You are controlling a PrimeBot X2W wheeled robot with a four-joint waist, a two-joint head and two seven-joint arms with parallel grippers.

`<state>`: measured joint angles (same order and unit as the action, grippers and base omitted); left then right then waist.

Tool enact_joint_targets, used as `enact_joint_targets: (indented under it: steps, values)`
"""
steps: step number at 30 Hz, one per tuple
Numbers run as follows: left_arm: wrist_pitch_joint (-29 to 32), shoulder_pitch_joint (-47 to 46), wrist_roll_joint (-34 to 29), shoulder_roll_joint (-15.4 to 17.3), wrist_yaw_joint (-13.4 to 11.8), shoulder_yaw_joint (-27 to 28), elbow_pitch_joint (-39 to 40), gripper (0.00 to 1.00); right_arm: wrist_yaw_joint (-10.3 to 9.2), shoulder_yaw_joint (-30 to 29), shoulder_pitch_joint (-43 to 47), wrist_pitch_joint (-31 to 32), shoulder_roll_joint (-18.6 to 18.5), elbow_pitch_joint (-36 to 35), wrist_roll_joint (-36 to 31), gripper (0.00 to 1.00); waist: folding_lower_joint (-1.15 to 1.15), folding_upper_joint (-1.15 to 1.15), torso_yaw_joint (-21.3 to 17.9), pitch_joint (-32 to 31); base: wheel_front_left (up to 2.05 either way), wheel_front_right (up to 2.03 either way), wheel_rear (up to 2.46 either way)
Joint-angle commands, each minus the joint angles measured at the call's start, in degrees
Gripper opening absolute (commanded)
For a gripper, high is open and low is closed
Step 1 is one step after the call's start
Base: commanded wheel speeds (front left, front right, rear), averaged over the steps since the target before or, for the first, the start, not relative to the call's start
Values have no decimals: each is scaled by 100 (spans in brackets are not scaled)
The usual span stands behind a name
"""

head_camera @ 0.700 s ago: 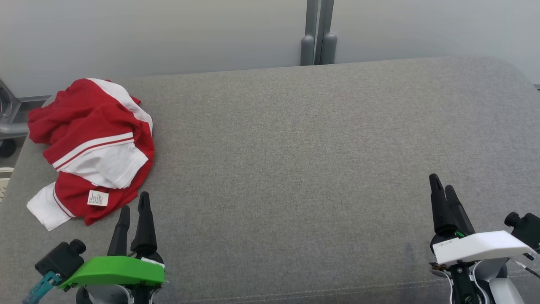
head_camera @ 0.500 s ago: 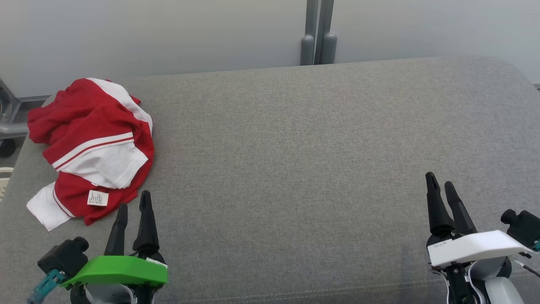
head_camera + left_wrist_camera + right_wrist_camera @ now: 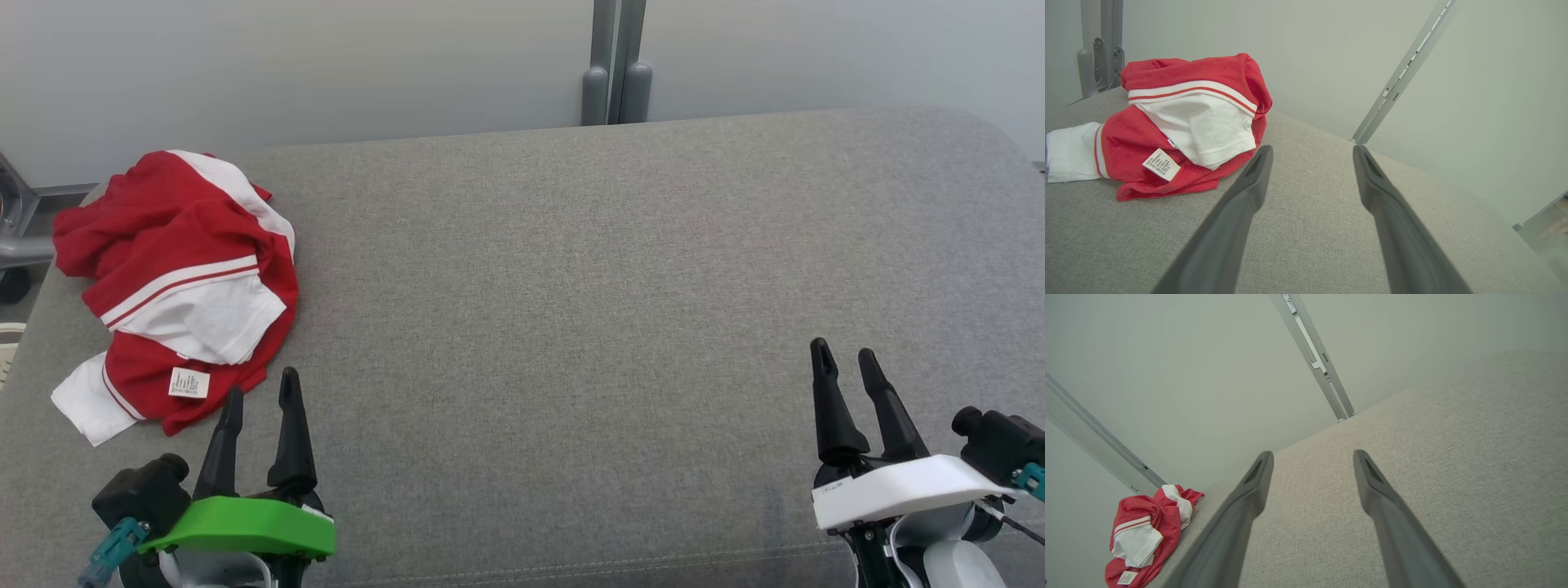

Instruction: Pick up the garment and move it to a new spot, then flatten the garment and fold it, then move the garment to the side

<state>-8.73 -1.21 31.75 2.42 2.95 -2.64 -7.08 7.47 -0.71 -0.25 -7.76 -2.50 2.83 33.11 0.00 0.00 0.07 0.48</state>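
Grey table (image 3: 571, 286): your crumpled garment (image 3: 180, 278) runs lengthwise toward the wall (image 3: 326, 65), just beyond the wide left end effector (image 3: 261, 382). Right end effector (image 3: 842, 348) is wide too.

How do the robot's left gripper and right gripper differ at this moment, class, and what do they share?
The left gripper wears a green cover; the right gripper wears a white one. The left gripper sits close beside the red-and-white garment; the right gripper is far across the grey surface from it. Both have dark jaws standing open and hold nothing.
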Motion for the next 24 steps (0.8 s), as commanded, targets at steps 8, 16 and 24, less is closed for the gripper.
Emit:
enact_joint_targets:
  steps: [8, 16, 24]
  values:
    - [-152, 40, -679, 50, -72, -4, 12, 100, 3, 48, 44, -173, -36, -113, -620, 100, 0, 0, 8, -2, 0, 0, 0]
    - [-254, 98, -1121, 54, -98, 24, -81, 100, 3, 72, 87, -288, -39, -148, -1061, 100, 0, 0, 7, -13, 0, 0, 0]
    - [-360, 142, -1476, 57, -97, 26, -200, 100, 3, 105, 157, -411, -42, -165, -1480, 100, 0, 0, 5, -48, 0, 0, 0]
